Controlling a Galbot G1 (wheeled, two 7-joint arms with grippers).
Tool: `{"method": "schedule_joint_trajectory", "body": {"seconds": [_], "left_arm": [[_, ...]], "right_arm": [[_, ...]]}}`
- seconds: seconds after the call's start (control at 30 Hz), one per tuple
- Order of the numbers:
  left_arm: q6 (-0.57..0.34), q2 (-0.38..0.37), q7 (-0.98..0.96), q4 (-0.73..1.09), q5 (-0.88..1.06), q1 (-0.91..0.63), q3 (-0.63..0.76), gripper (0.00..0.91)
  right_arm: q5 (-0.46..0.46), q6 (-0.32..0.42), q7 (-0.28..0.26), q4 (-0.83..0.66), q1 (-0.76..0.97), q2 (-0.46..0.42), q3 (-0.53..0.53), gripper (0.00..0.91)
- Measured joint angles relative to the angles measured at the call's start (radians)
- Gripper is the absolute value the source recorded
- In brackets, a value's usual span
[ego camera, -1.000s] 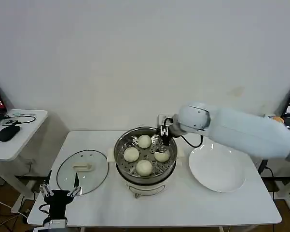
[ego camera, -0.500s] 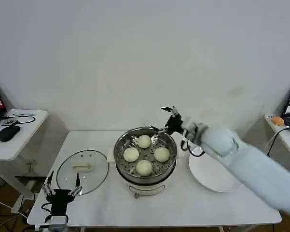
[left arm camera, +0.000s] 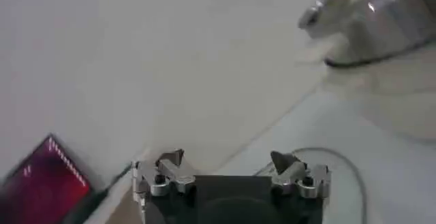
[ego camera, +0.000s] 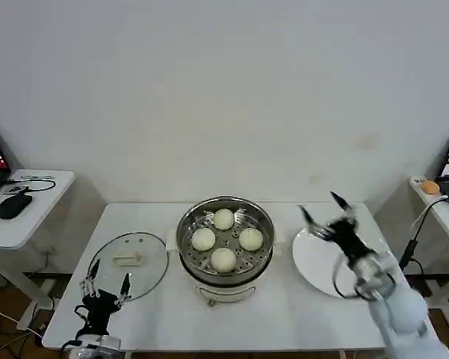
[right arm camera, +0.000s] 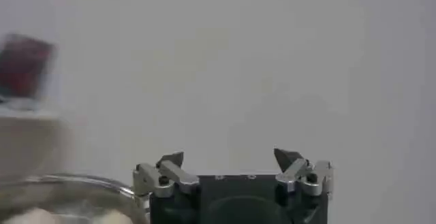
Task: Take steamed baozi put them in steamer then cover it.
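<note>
While four steamed baozi sit in the steamer, both pincers stand empty with fingers apart.

Smooth, round and off-white, the four buns lie in a ring on the perforated tray of the shiny steel steamer, which rests on its white base at the middle of the white surface. One cover, clear glass with a metal rim and a flat whitish handle, lies flat just left of the steamer. One white plate lies right of it. The right pincer hovers above that plate; the left pincer hangs near the cover's front edge.
</note>
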Motion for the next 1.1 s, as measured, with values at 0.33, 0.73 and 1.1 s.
{"method": "schedule_joint_trajectory", "body": {"seconds": [0.33, 0.73, 1.1], "left_arm": [[-0.024, 0.062, 0.023, 0.185, 0.263, -0.132, 0.035, 0.907], [-0.023, 0.071, 0.043, 0.398, 0.410, -0.299, 0.096, 0.907], [-0.015, 0.072, 0.043, 0.523, 0.458, -0.420, 0.141, 0.907]], "right_arm": [[-0.032, 0.079, 0.009, 0.030, -0.209, 0.132, 0.233, 0.907], [-0.032, 0.098, 0.008, 0.067, -0.308, 0.195, 0.342, 0.907], [-0.037, 0.103, 0.003, 0.070, -0.339, 0.225, 0.370, 0.907]]}}
